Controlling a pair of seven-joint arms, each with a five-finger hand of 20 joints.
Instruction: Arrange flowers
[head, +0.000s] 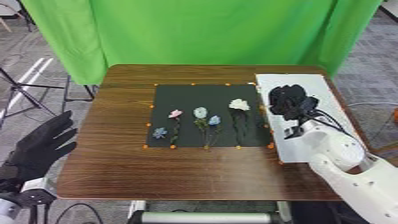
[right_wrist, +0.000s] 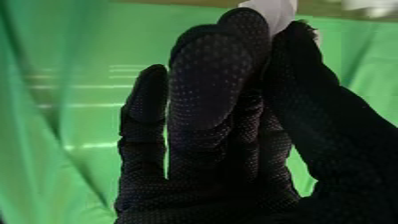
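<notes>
In the head view, the right hand (head: 291, 101) was a dark mass over the white board (head: 300, 151), and its black glove blended with the black cables (head: 330, 120) at the wrist, so single fingers were hard to pick out. In the right wrist view, its fingertips (right_wrist: 242, 22) and thumb (right_wrist: 298, 50) were closed on a thin white piece (right_wrist: 271, 10). The glove hid part of that piece and the view's edge cut it off; whether it was petal or paper could not be told.

The right arm (head: 342, 150) came in from the lower right corner, partly cropped, and angled inward, with the hand above the far part of the board. The left hand (head: 34, 150) was beside the table (head: 160, 175), palm partly turned away, its fingers loosely spread and pointing up and inward; its forearm was cropped.

The flowers lay on the black mat (head: 182, 95): a small blue flower (head: 159, 132) near its left edge, a pink flower (head: 175, 113), a pale blue flower (head: 200, 112) just beside a deeper blue flower (head: 214, 120), and a white flower (head: 239, 104) nearest the board. Their thin stems were hard to trace against the mat.
</notes>
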